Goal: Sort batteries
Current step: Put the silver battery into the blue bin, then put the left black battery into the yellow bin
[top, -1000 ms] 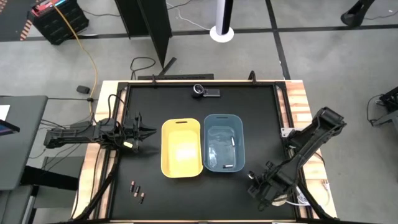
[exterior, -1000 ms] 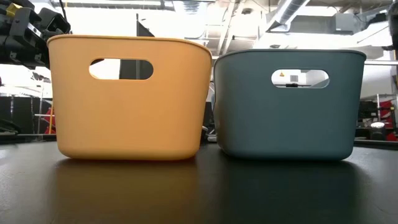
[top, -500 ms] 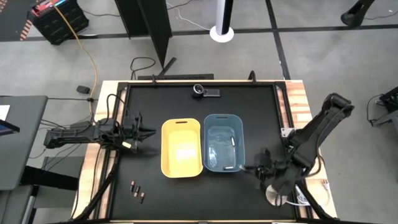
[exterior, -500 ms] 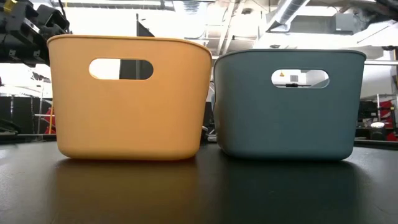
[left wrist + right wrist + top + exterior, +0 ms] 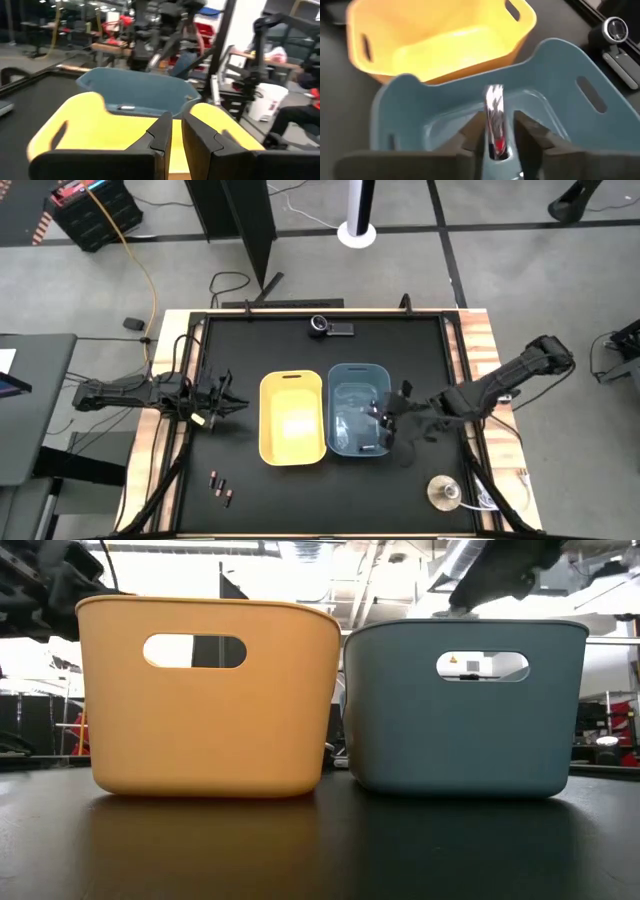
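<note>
My right gripper point(image 5: 385, 418) hovers over the right part of the blue bin point(image 5: 358, 367) and is shut on a silvery battery point(image 5: 494, 112) with a red mark. In the low view it shows dark above that bin's rim point(image 5: 500, 570). A white battery point(image 5: 126, 107) lies on the blue bin's floor. Three dark batteries point(image 5: 220, 487) lie on the table near its front left corner. The yellow bin point(image 5: 292, 373) stands left of the blue one. My left gripper point(image 5: 228, 402) waits shut beside the yellow bin's left side, holding nothing. My right gripper pinches the silvery battery between its two fingers point(image 5: 527, 131), on the battery's lower part near the red mark point(image 5: 496, 145). The battery lies along the fingers and its free end point(image 5: 494, 92) sticks out past them. It is lifted clear, above the blue bin's inside.
A round silver disc point(image 5: 445, 492) lies near the table's front right corner. A small camera point(image 5: 330, 327) sits at the far edge. The two bins stand side by side mid-table, with bare black tabletop around them. A person sits in the room beyond the table point(image 5: 300, 117).
My right gripper has swung from the table's front right corner toward the far-left, to above the blue bin, carrying the battery. The silver disc that the arm covered now shows. My left gripper has shifted slightly toward the left edge.
</note>
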You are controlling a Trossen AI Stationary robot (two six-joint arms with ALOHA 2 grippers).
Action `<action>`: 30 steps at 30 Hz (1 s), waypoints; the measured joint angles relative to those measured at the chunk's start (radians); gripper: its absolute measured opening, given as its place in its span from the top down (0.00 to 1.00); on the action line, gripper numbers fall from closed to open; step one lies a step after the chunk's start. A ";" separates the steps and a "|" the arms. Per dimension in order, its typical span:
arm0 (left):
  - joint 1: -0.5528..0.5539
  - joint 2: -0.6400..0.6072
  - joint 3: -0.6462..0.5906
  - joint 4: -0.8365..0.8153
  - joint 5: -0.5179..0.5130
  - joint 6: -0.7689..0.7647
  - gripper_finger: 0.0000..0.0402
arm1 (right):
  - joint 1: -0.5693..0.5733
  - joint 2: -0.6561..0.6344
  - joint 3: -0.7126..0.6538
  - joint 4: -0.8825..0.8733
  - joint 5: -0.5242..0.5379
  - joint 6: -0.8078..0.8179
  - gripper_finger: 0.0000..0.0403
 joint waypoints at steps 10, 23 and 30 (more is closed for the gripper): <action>-0.122 0.000 0.004 0.252 0.001 -0.016 0.71 | -0.072 -0.005 0.000 0.065 0.022 -0.149 0.36; -0.226 0.314 0.097 0.243 -0.404 -0.027 0.58 | 0.086 -0.016 0.000 0.338 0.299 -0.326 0.34; -0.255 0.614 0.366 -0.117 -0.396 -0.147 0.62 | 0.103 0.018 -0.093 0.560 0.322 -0.326 0.34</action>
